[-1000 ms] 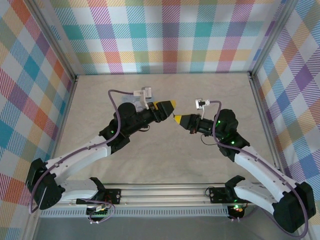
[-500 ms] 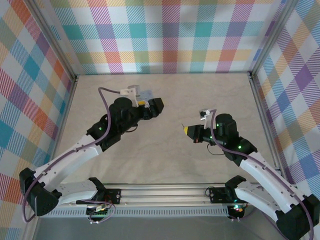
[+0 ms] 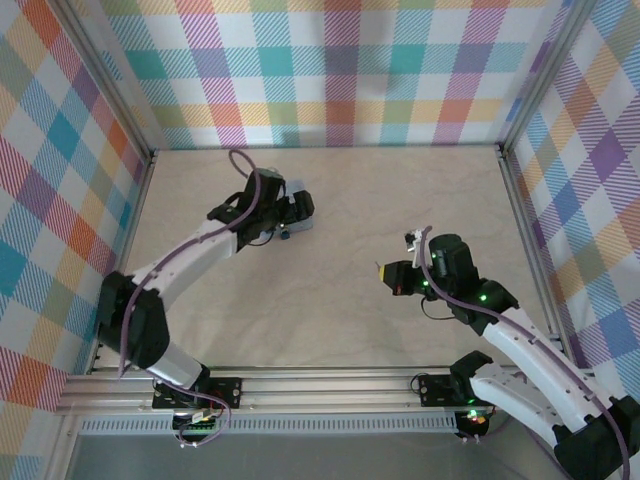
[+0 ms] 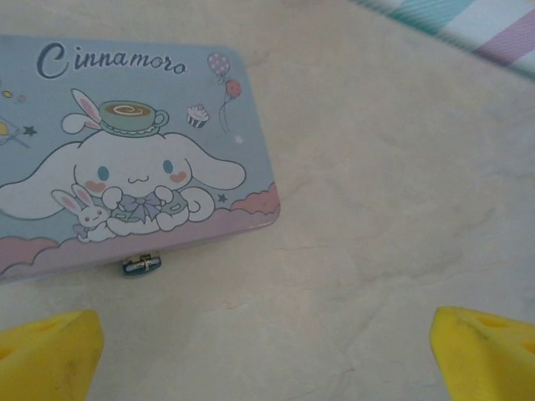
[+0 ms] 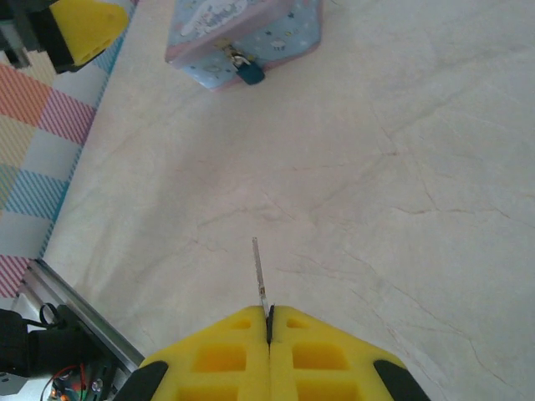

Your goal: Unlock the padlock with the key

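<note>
The padlock is a tiny teal block hanging on the clasp at the front edge of the pale blue cartoon-dog tin. My left gripper hovers over the tin, open wide, with the lock just beyond its left finger. My right gripper is shut on the key, a thin grey sliver that sticks out forward from the fingertips. It points toward the distant tin and padlock. In the top view the right gripper is well to the right of the left gripper.
The pale marbled table is walled by checked panels. A metal rail runs along the near edge, and it shows at the lower left of the right wrist view.
The grippers were nearly tip to tip at mid-table. My left arm has swung back left over the tin, and my right gripper has drawn back toward the near right with the key.
</note>
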Controlling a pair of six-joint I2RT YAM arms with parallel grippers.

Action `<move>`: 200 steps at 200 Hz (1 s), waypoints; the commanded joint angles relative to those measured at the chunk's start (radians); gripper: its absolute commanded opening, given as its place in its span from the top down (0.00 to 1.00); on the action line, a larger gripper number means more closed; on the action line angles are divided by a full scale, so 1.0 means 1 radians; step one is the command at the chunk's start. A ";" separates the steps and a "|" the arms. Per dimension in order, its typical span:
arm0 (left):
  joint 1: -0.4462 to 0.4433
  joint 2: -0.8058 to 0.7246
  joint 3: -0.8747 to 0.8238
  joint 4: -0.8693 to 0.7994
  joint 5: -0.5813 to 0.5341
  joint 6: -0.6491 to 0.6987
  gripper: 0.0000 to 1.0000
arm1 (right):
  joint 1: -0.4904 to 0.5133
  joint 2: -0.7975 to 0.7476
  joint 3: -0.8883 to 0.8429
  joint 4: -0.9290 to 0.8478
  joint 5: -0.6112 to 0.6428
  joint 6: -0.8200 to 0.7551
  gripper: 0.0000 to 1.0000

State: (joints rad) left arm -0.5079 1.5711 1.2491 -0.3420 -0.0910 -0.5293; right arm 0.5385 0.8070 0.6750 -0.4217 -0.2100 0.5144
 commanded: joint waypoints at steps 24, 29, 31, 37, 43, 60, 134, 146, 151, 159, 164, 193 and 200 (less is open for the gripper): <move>0.005 0.192 0.204 -0.124 -0.092 0.105 0.00 | 0.005 -0.033 -0.006 -0.115 0.049 0.021 1.00; 0.005 0.212 0.226 -0.137 -0.099 0.111 0.00 | 0.005 -0.035 -0.006 -0.124 0.051 0.022 1.00; 0.005 0.220 0.234 -0.143 -0.100 0.113 0.00 | 0.005 -0.037 -0.006 -0.127 0.053 0.022 1.00; 0.005 0.245 0.259 -0.160 -0.105 0.118 0.00 | 0.005 -0.038 -0.008 -0.136 0.055 0.024 1.00; 0.005 0.266 0.280 -0.174 -0.109 0.122 0.00 | 0.004 -0.041 -0.009 -0.142 0.058 0.025 1.00; 0.005 0.322 0.334 -0.206 -0.118 0.129 0.00 | 0.005 -0.052 -0.016 -0.153 0.066 0.031 1.00; 0.004 0.503 0.527 -0.306 -0.130 0.159 0.00 | 0.004 -0.086 -0.040 -0.161 0.072 0.044 1.00; 0.003 0.520 0.537 -0.301 -0.121 0.160 0.00 | 0.004 -0.085 -0.040 -0.162 0.073 0.044 1.00; 0.003 0.525 0.539 -0.294 -0.112 0.165 0.00 | 0.004 -0.083 -0.039 -0.162 0.072 0.044 1.00; 0.003 0.533 0.539 -0.283 -0.099 0.166 0.00 | 0.005 -0.083 -0.041 -0.160 0.072 0.044 1.00; 0.003 0.538 0.541 -0.277 -0.091 0.166 0.00 | 0.005 -0.082 -0.042 -0.158 0.072 0.044 1.00; 0.000 0.572 0.575 -0.260 -0.065 0.177 0.00 | 0.005 -0.075 -0.046 -0.151 0.072 0.045 1.00; -0.001 0.580 0.587 -0.258 -0.064 0.183 0.00 | 0.004 -0.073 -0.047 -0.149 0.072 0.045 1.00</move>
State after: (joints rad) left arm -0.5079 2.1223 1.7844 -0.6014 -0.1856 -0.3756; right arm 0.5385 0.7303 0.6449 -0.5697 -0.1455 0.5453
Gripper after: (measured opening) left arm 0.998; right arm 0.051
